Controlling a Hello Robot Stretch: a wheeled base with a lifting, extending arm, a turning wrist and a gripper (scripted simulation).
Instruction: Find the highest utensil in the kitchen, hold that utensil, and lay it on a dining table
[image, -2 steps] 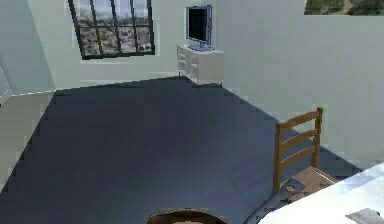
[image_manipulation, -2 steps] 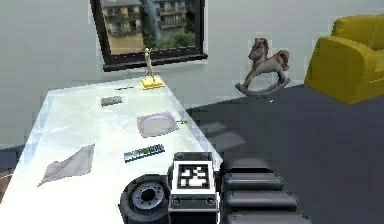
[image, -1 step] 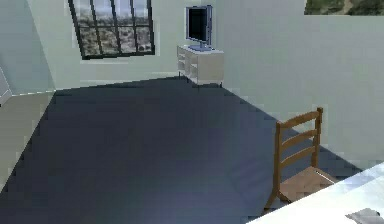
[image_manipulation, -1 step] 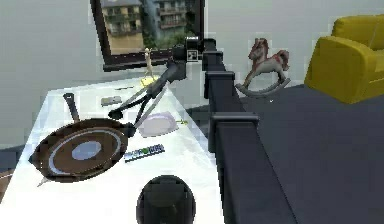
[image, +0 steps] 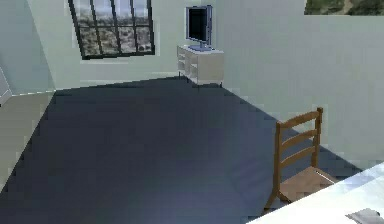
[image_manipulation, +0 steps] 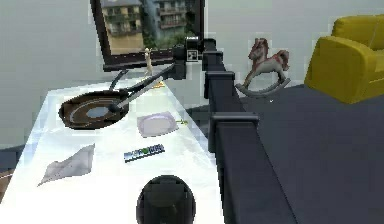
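In the arm side view my arm (image_manipulation: 235, 130) rises along the right edge of a white dining table (image_manipulation: 100, 185). The gripper (image_manipulation: 135, 88) reaches left over the table's far part, near a dark brown round pan (image_manipulation: 90, 110). A thin pale stick-like thing (image_manipulation: 148, 88) runs along the fingers above the tabletop. With the pan and tabletop behind the gripper's far end, I cannot tell whether it holds anything. A corner of the white table (image: 345, 200) also sits at the forward view's bottom right.
On the table lie a pale plate (image_manipulation: 156, 125), a grey cloth (image_manipulation: 68, 165), a small dark flat item (image_manipulation: 144, 152) and a dark round object (image_manipulation: 165, 200). Beyond stand a rocking horse (image_manipulation: 262, 65) and a yellow armchair (image_manipulation: 350, 55). Ahead: a wooden chair (image: 300, 150), dark floor, and a TV (image: 198, 25) on a white cabinet (image: 200, 62).
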